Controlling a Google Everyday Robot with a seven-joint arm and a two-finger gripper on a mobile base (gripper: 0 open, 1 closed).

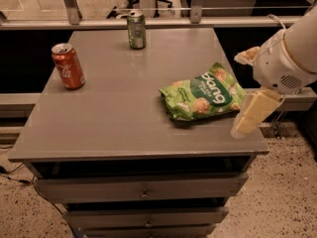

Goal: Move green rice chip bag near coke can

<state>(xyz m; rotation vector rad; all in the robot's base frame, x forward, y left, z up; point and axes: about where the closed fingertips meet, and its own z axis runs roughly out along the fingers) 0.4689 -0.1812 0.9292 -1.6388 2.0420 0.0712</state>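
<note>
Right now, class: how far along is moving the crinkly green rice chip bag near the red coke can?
Done: nothing; the crinkly green rice chip bag lies at the right of the grey table, far from the red coke can at the left. In hand: the gripper hangs beside the bag's right end. Left: grasp it, carry it across, set it by the can.

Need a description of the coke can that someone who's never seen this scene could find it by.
Start at the grey cabinet top with drawers beneath. The coke can stands upright near its left edge, across from the green rice chip bag and the gripper, which are at the right edge. It is red with white script, unlike the green can by the back edge.
</note>
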